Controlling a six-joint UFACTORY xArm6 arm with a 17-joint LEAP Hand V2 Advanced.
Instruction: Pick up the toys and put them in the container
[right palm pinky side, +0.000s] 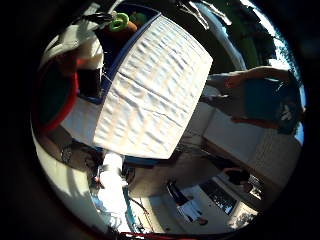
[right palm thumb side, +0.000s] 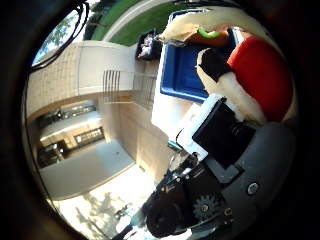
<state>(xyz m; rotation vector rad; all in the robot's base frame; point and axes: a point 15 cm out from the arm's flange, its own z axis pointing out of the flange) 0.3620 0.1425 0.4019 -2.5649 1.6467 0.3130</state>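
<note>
My right hand (right palm thumb side: 225, 135) is high above a table with a white cloth (right palm pinky side: 160, 85). Its fingers are curled on a red and white toy (right palm thumb side: 265, 75) that sits close against the palm. A black fingertip (right palm thumb side: 210, 65) lies on the toy. The toy also shows in the little finger side view (right palm pinky side: 60, 95), beside a black finger part (right palm pinky side: 88, 78). A blue container (right palm thumb side: 185, 80) stands at the table's end and holds a green toy (right palm thumb side: 208, 32). The green toy also shows in the little finger side view (right palm pinky side: 120, 20).
The table stands on a paved patio (right palm thumb side: 130, 100), with a building wall (right palm thumb side: 70, 120) beside it. The arm's geared parts (right palm thumb side: 200, 205) fill one edge of the thumb side view. Chairs and other items (right palm pinky side: 190, 205) stand on the floor past the table.
</note>
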